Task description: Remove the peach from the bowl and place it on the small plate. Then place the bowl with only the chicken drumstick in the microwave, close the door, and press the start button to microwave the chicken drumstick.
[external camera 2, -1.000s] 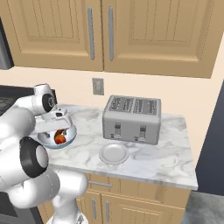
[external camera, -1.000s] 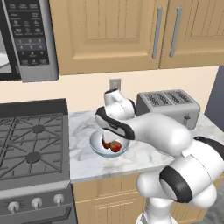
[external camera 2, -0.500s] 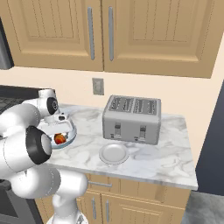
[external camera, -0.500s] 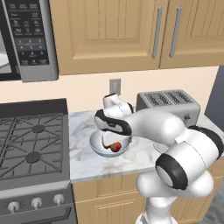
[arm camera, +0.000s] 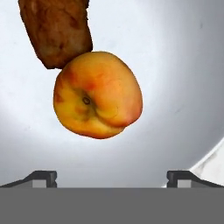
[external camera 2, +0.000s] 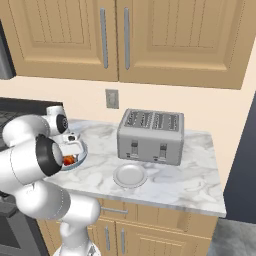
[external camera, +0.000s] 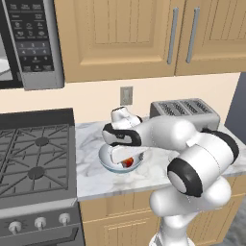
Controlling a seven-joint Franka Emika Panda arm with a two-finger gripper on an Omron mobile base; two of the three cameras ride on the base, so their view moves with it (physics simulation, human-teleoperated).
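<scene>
- The gripper [arm camera: 112,175] hangs straight above the bowl [external camera: 109,164], its jaws spread as wide as they go and holding nothing.
- The peach [arm camera: 97,94] lies inside the bowl, touching the drumstick [arm camera: 57,30]; in the hand view the drumstick lies beyond the peach, at the top.
- The bowl sits on the tabletop [external camera 2: 190,172] to the left of the toaster [external camera 2: 151,136], between it and the stove [external camera: 33,158].
- The small plate [external camera 2: 130,175] lies in front of the toaster, well apart from the bowl.
- The microwave [external camera: 30,41] hangs above the stove, up and left of the bowl.
- Risk 1: the peach sits ahead of the 2 fingertips [arm camera: 43,176], not between them, so closing now would likely catch nothing.
- Risk 2: a finger coming down on the side toward the drumstick could nip the meat too, or push it and roll the peach aside.
- Risk 3: the fruit is round and smooth; a shallow pinch high on it may let it slip out on the lift.
</scene>
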